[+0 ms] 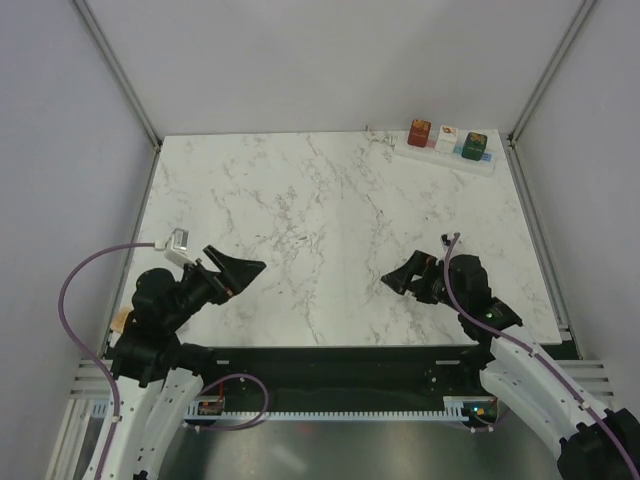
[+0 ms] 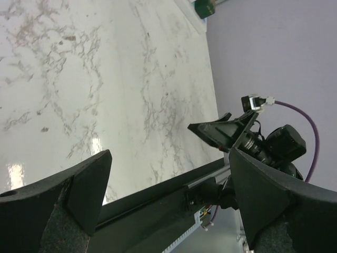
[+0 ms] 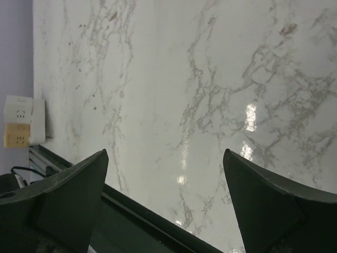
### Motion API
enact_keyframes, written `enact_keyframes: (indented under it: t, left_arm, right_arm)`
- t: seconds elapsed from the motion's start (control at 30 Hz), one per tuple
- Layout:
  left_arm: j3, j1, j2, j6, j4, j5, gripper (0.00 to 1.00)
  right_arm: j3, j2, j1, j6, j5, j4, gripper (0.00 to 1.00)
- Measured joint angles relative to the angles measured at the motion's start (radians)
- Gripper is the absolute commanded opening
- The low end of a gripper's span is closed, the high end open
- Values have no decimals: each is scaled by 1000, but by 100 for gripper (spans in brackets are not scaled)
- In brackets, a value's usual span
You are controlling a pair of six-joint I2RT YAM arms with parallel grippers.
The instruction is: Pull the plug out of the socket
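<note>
We see a white marble table [image 1: 300, 200] with grey veins and a glossy top that catches the light. On it lies a tray [image 1: 488, 164], a long white strip in the far corner. It is well beyond the right gripper [image 1: 393, 284] and off to that gripper's right, and farther still from the left gripper [image 1: 243, 270]. 3 cubes stand in a row on the strip: a red block [image 1: 419, 132], a white block [image 1: 446, 139] and a green block [image 1: 475, 146]. A thin pale cord [image 1: 377, 136], which we can barely make out, rests just beside the strip's end.

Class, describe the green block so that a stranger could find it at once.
At the far right corner of the marble table lies a white tray. Of three blocks on it, the green block is rightmost, beside the white block.
</note>
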Motion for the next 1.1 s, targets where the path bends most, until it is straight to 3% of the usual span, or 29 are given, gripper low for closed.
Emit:
enact_keyframes:
  t: [0.23,0.43,0.8,0.97,1.1]
  left_arm:
    - [59,0,-13,2,-169,-50,100]
    - [253,0,43,65,-355,-186,99]
    - [449,0,45,160,-595,-447,97]
    - [490,0,45,186,-655,-483,96]
    - [521,0,45,198,-684,-490,95]
  right_arm:
    - [-27,205,26,95,-131,389,98]
    - [67,561,212,140,-122,616,98]
    - [573,1157,659,198,-14,928,96]
    - [838,1455,784,227,8,999,93]
    - [986,1598,835,238,35,988,91]
